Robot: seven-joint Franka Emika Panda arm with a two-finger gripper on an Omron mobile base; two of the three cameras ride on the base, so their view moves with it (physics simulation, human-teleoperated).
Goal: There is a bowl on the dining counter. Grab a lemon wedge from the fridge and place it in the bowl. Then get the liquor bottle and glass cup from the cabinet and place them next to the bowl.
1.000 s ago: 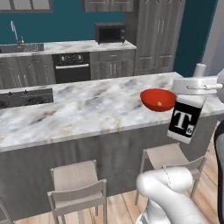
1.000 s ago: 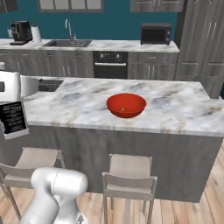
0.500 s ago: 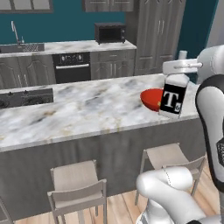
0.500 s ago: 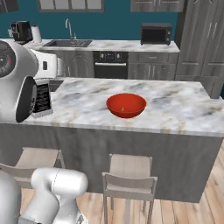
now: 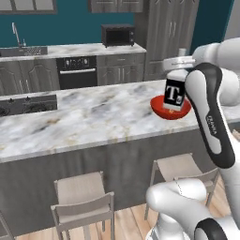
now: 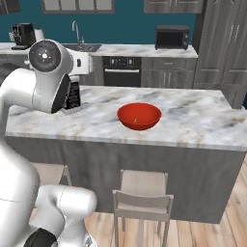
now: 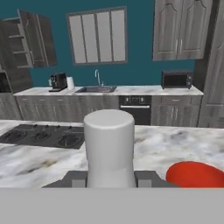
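My pincer (image 7: 109,178) is clamped on the small pale liquor bottle with the black label and white "T" (image 5: 175,90), holding it upright, long axis vertical, above the long white-and-grey marble tabletop (image 5: 89,117). The wide, shallow, glossy red bowl (image 6: 139,116) is my landmark: in the right base view the bottle (image 6: 72,95) hangs well to the bowl's left, while in the left base view it overlaps the bowl's near rim, so I judge it must come down beside the bowl, not over it. The hand view shows the bottle's neck between the fingers. A tiny pale speck lies inside the bowl; I cannot say what.
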